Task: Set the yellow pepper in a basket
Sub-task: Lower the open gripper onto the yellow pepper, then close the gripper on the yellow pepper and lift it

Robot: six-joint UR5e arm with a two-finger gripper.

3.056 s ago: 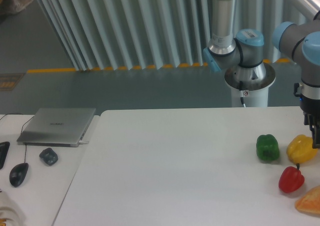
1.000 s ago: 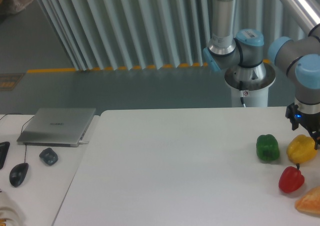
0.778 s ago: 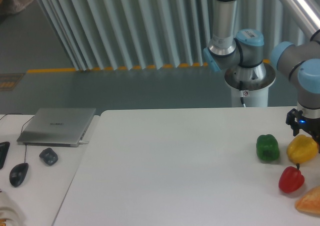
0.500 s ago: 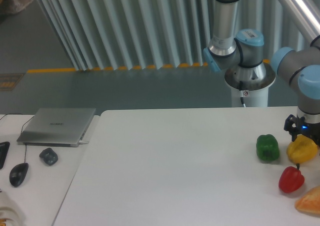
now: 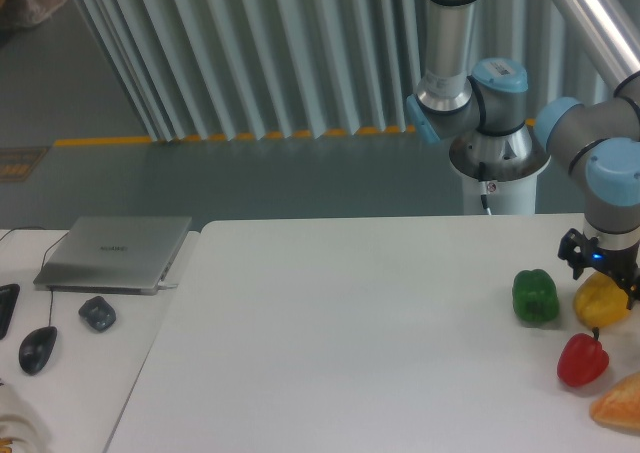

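Three peppers sit grouped near the right edge of the white table [image 5: 330,353]. Taking the yellow pepper [image 5: 600,301] as the reference point: it rests on the table surface, glossy and lumpy, with the green pepper [image 5: 535,296] just beside it to the left, a narrow gap showing between the two. The red pepper [image 5: 582,359] with its dark stem lies below and slightly left of the yellow one, close to it. An orange object [image 5: 620,405], cut off by the frame, lies lower right of the red pepper.

The claw [image 5: 600,271] stands directly over the yellow pepper, its dark body with a small blue light still above the pepper's top. Dark parts show at the pepper's upper left and upper right, but the fingers do not press on it; they stand wide apart above it.

The arm descends vertically toward the pepper from a grey wrist with blue-capped joints; its base column [image 5: 497,168] stands behind the table, up and left of the pepper.

Far left of the pepper lie a closed laptop [image 5: 115,252], a dark mouse [image 5: 38,349] and a small dark object [image 5: 97,313].
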